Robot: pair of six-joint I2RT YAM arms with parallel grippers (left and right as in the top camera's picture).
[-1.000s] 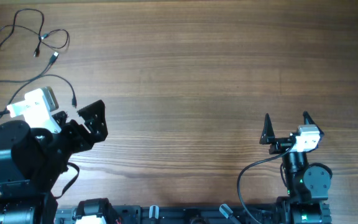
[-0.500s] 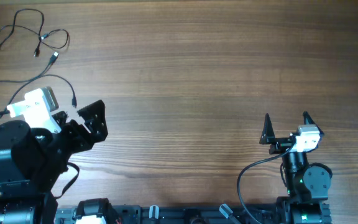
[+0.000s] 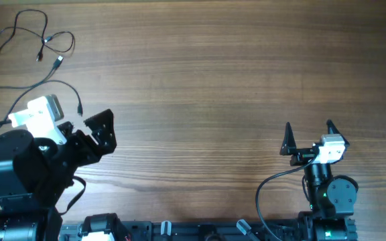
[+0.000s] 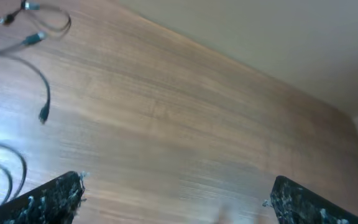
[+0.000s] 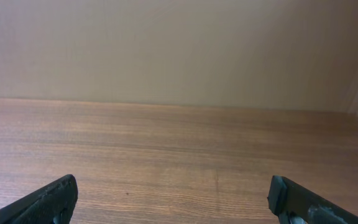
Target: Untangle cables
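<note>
- Thin black cables are noted loosely looped at the far left corner of the brown wooden desk.
- Left hand is seen released, empty.
- Right hand is seen released, empty.

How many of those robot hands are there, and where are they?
2. The left hand is at the near-left of the table, beside the thin cables. The right hand is at the near-right, far from them. Both are open and empty.
</note>
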